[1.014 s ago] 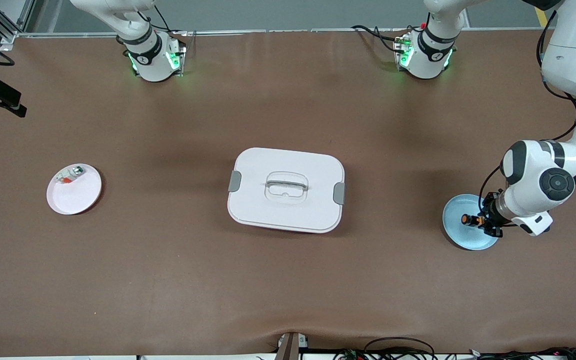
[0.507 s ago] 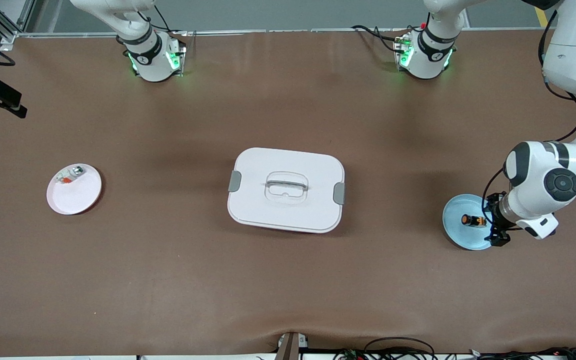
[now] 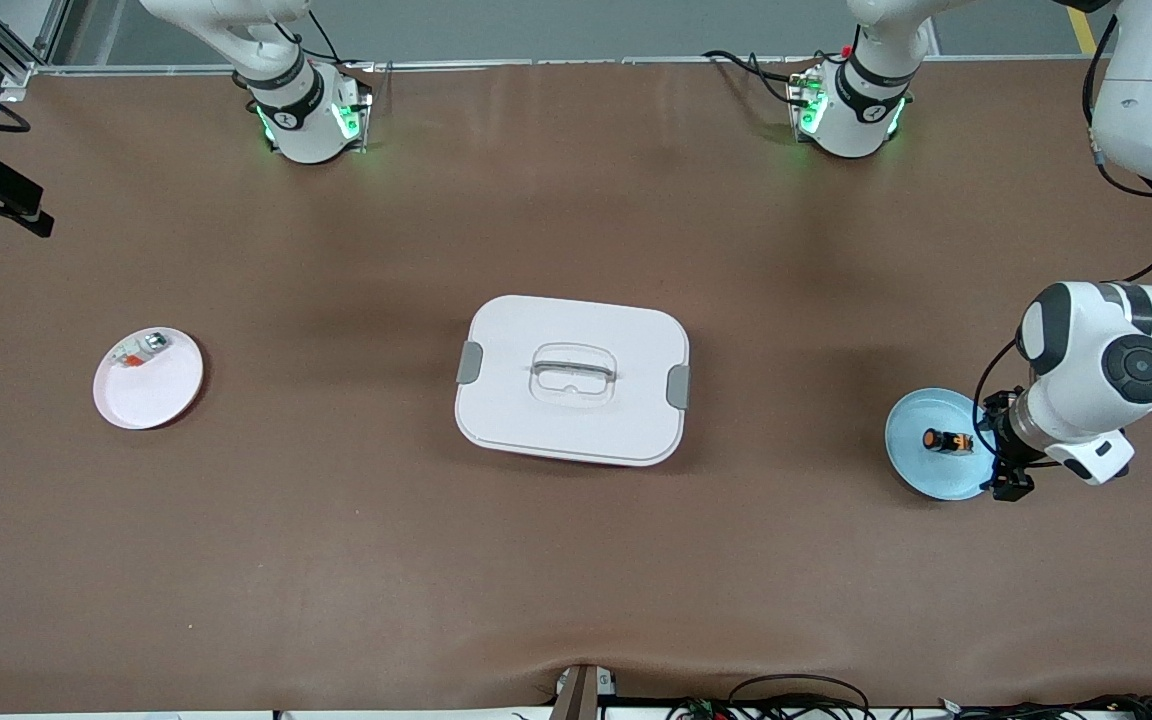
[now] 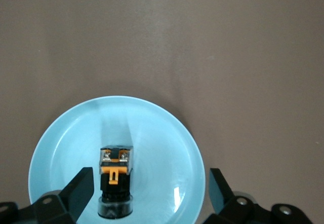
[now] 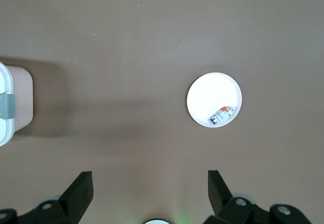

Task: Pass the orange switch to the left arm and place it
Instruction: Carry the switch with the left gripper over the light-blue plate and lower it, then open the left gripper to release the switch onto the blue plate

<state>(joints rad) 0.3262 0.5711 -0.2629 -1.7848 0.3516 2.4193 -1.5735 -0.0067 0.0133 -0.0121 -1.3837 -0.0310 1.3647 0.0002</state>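
Observation:
The orange switch (image 3: 944,440) lies on its side on a blue plate (image 3: 911,462) near the left arm's end of the table. My left gripper (image 3: 998,448) is open and low at the plate's rim, on the side toward that end. In the left wrist view the switch (image 4: 116,176) lies on the plate (image 4: 162,143) between the fingers, close to one finger (image 4: 81,188), untouched. My right gripper (image 5: 149,183) is open and empty, high over the table near its base, at the left edge of the front view. The white box (image 3: 572,380) stands at the table's middle.
A pink plate (image 3: 148,378) with a small silver-white piece (image 3: 139,352) lies toward the right arm's end; it also shows in the right wrist view (image 5: 214,92), with a corner of the box (image 5: 7,107). Brown table surface lies between the plates and the box.
My left gripper has drawn back from over the switch toward the left arm's end of the table. The switch stays on the blue plate.

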